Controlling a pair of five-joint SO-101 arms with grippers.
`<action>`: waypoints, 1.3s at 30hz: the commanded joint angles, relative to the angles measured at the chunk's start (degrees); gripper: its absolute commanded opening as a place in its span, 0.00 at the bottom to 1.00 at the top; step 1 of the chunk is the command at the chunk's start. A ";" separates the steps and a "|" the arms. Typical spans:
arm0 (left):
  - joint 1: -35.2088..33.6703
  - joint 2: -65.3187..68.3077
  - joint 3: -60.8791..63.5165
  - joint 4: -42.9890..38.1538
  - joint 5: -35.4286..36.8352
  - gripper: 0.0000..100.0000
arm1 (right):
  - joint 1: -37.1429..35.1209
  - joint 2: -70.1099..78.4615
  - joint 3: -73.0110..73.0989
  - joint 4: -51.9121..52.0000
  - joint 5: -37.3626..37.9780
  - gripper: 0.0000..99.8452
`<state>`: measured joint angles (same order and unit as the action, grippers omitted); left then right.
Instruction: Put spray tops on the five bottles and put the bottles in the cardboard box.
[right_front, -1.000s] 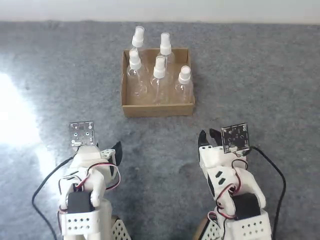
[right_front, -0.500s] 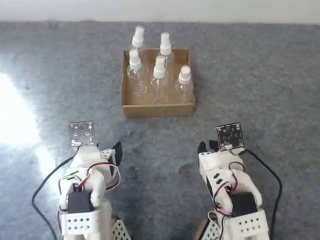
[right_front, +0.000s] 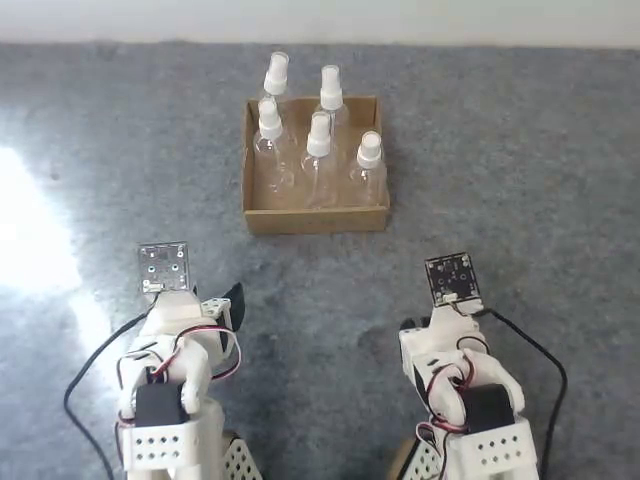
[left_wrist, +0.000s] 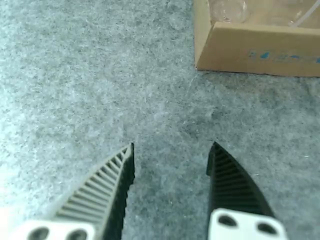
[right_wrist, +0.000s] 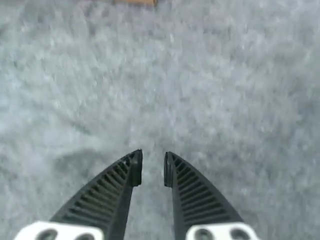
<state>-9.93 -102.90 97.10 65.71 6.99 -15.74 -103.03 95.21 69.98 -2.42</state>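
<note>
Left gripper (left_wrist: 170, 147) open, right gripper (right_wrist: 151, 155) nearly closed over grey mat (right_front: 500, 150); capped bottles (right_front: 318, 150) stand inside cardboard box (right_front: 315, 218)

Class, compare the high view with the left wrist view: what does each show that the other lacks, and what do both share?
High view, not left wrist: five white spray tops on the bottles, the whole outline of the box, and the right arm. Left wrist, not high: the ribbed inner faces of the left gripper, spread open, and blue print on the box wall. Shared: the box, clear bottle bases inside it, and the grey table.
</note>
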 joint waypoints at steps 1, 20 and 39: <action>-0.44 -0.70 -0.48 0.18 -0.09 0.22 | 0.75 -0.75 1.23 3.47 -0.53 0.05; -0.44 -0.70 -0.48 0.18 -0.18 0.22 | 0.66 -0.75 1.23 4.88 -0.53 0.05; -0.44 -0.53 -0.48 1.14 -0.26 0.22 | 0.66 -0.75 1.23 4.88 -0.53 0.05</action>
<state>-9.93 -102.90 97.10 65.71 6.99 -15.74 -103.03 95.21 74.29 -2.42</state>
